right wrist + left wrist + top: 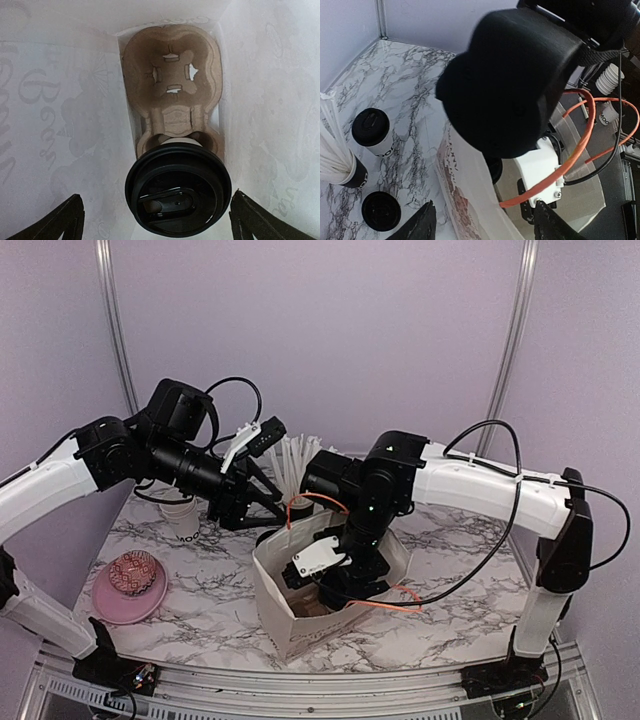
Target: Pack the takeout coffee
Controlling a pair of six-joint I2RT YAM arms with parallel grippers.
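Note:
Inside the white paper bag, a takeout coffee cup with a black lid sits in the near slot of a brown cardboard carrier. My right gripper reaches down into the bag and stands open, one finger on either side of that lid and clear of it. The left gripper is open and nears the bag's orange handle without pinching it. One more black-lidded cup and a loose black lid are on the marble table to the left of the bag.
A black cup of white straws stands beside the lidded cup. Lidless white cups are at the far right of the left wrist view. A pink plate with a patterned round thing lies at the table's front left. Orange cord handles loop over the bag.

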